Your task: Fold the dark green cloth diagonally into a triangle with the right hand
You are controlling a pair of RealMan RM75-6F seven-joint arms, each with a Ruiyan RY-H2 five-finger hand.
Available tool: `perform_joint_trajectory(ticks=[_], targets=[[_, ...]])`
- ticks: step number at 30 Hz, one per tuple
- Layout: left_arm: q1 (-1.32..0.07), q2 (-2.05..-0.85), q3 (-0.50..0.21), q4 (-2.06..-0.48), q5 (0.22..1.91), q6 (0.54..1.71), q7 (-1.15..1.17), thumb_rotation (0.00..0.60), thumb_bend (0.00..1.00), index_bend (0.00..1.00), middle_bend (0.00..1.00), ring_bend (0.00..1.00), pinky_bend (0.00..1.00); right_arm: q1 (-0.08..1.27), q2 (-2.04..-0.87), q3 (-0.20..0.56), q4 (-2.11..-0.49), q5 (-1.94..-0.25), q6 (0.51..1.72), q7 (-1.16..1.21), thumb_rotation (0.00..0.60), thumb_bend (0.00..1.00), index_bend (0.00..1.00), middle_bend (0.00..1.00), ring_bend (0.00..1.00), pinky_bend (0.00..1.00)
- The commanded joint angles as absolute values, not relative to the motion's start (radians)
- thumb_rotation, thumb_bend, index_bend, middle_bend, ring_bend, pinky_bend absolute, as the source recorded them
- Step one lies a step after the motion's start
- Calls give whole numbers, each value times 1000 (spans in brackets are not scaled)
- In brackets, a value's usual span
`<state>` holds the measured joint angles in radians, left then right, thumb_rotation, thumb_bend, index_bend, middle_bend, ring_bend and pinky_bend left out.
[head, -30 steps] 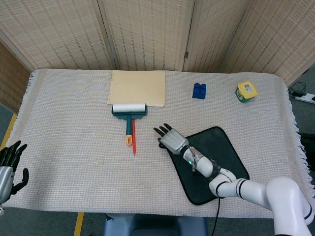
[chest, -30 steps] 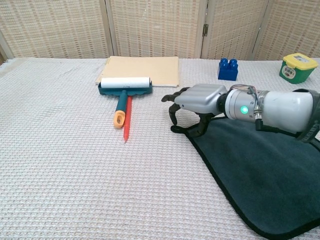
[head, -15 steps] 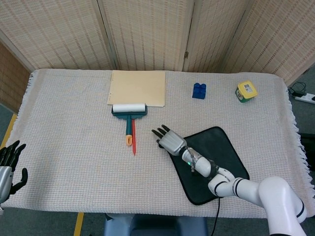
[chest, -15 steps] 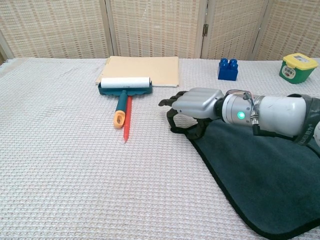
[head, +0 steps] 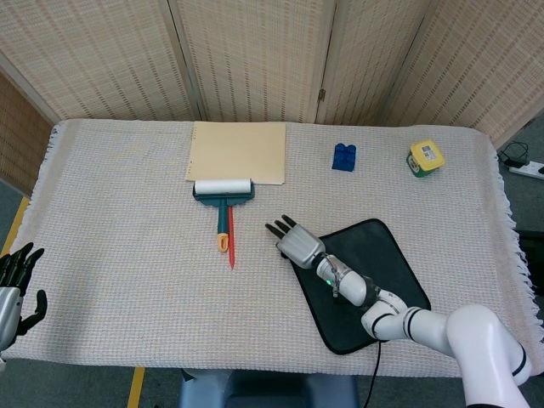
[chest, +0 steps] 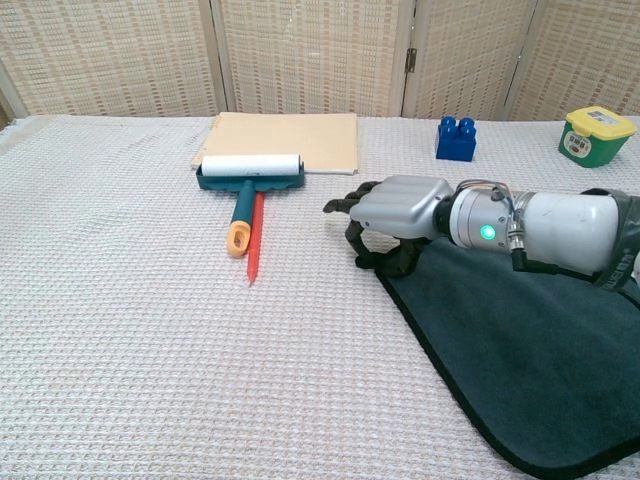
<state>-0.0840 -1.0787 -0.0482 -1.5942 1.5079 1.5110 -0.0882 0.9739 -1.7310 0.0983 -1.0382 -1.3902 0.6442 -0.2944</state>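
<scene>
The dark green cloth (head: 365, 280) (chest: 520, 350) lies flat at the table's front right. My right hand (head: 296, 240) (chest: 395, 215) hovers over its left corner, palm down. Some fingers stretch out toward the roller. The lower fingers (chest: 370, 255) curl down and touch the corner of the cloth, which is not raised. Whether that corner is pinched cannot be made out. My left hand (head: 13, 285) hangs off the table's front left edge with its fingers apart, holding nothing.
A lint roller (head: 223, 194) (chest: 250, 172) and a red pencil (head: 229, 238) (chest: 254, 240) lie left of the right hand. Behind them sits a tan folder (head: 238, 151). A blue block (head: 343, 156) and a yellow-green box (head: 426, 157) stand at the back right.
The right hand first slid slightly left, then shifted back right and its lower fingers curled closer onto the cloth's corner. The cloth has stayed flat. The left hand barely moved.
</scene>
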Motion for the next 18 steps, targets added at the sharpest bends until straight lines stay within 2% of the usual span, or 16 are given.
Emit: perform_joint_trajectory(ticks=[1,8,18], targets=[[-85,-1079,-48,-1593,1509,1510,-89,600,726,0,19,0,0,973,-1734,97,-1034,-1389,650,-296,600,417,597,46,15,0],[-84,-1081,-48,-1588,1517,1516,-93,600,843,0,19,0,0,973,-1746,97,-1018,-1384,658,-284,600,419,625,70,26,0],[-84,-1084,-47,-1576,1531,1526,-106,600,867,0,19,0,0,975,-1748,100,-1015,-1398,685,-241,600,447,633,84,41,0]])
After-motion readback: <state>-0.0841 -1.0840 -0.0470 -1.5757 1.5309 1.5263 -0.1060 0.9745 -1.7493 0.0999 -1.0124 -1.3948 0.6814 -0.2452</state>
